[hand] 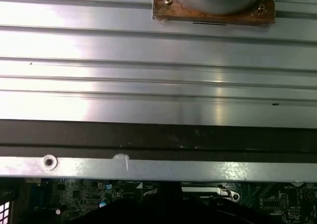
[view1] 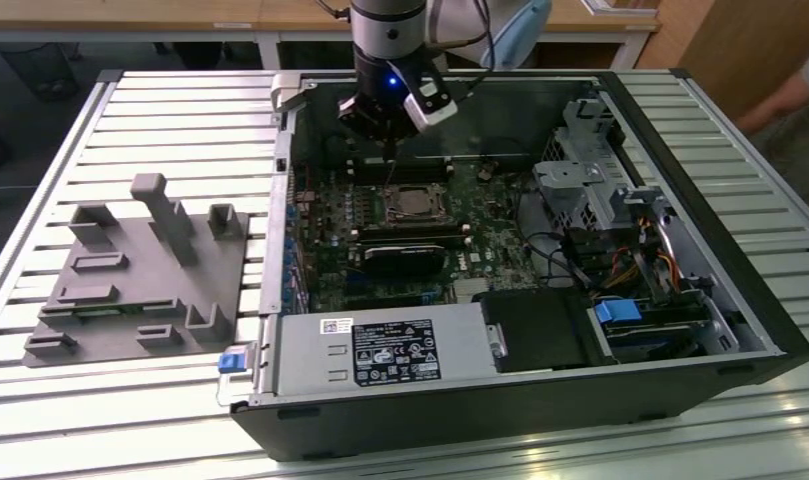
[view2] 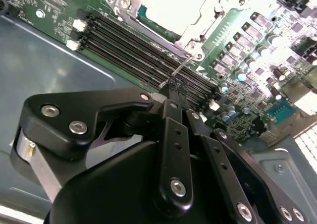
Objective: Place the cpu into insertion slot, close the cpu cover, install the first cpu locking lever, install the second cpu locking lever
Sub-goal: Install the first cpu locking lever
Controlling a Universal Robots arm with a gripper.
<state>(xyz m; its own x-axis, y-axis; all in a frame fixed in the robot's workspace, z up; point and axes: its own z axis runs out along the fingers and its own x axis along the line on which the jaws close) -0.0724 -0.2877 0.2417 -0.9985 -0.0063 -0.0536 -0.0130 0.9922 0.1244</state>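
The cpu lies in its socket on the motherboard inside the open computer case. In the second wrist view its pale metal top sits within the silvery cpu cover, which lies flat around it. A thin wire locking lever slants out from the socket's corner across the memory slots. My gripper is shut, with its tips right at the lever's free end; I cannot tell whether they touch it. In the exterior view the gripper hangs just behind the socket.
A black block sits in front of the socket, a power supply nearer the case front. Drive cage and cables fill the exterior view's right. A grey fixture rests on the slatted table. A person's hand is at far right.
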